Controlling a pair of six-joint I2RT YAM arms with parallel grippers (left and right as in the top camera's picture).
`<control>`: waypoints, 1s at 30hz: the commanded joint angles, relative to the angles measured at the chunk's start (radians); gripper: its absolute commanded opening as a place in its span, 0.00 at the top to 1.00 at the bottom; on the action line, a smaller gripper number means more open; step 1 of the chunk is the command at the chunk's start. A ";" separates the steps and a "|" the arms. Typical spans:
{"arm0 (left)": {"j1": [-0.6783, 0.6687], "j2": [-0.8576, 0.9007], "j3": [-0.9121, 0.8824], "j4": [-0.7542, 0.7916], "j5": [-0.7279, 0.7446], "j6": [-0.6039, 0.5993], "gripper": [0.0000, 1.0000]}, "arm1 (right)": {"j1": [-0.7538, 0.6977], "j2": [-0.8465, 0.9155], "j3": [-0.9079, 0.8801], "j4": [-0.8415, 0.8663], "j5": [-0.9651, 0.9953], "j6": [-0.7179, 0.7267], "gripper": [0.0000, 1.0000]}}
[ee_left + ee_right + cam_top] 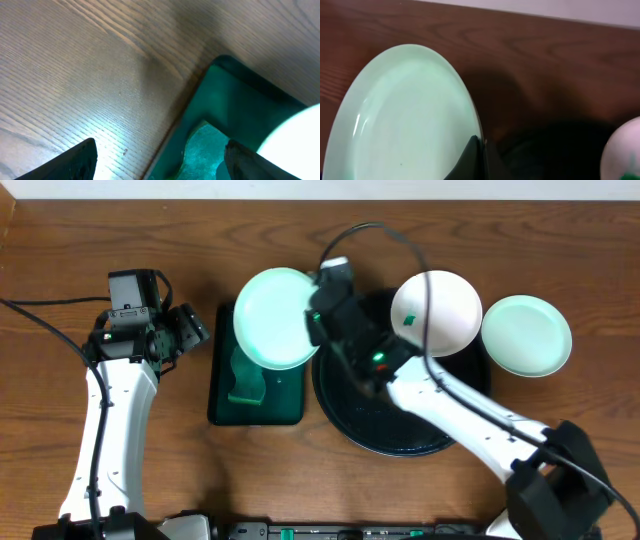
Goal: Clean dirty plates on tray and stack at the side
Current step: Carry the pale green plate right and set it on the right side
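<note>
- Nearest to the robot's side, the large round black tray [400,438] with a low rim lay on the brown wooden table [560,240]. The white right arm [470,415] stretched across it toward the far left.
- To the left of it stood the rectangular dark green tray [222,405], with the green wavy-edged sponge [245,380] lying inside.
- The left gripper [192,328] hovered over the bare wood just beside the left edge of this green tray. Its fingers [75,161] were spread wide, with nothing between them.
- The right gripper [318,320] pinched the rim of the round pale-mint plate [272,318]. It held the plate over the far end of the green tray, where it covered a part of the sponge. The plate did not touch the sponge.
- Farther back, the round white plate [440,310], with a small green smudge [408,321], lay on the far right part of the black tray.
- The second pale-mint plate [527,335] lay flat on the table, off the black tray, just beside the white plate on its right.
</note>
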 commanded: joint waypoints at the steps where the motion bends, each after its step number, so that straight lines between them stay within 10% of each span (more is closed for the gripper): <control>1: 0.002 0.001 0.013 0.000 -0.009 -0.003 0.18 | -0.092 -0.103 0.015 -0.047 -0.082 0.090 0.99; 30: 0.002 0.001 0.013 0.000 -0.009 -0.002 0.18 | -1.207 -0.174 -0.087 -0.437 -0.091 0.127 0.99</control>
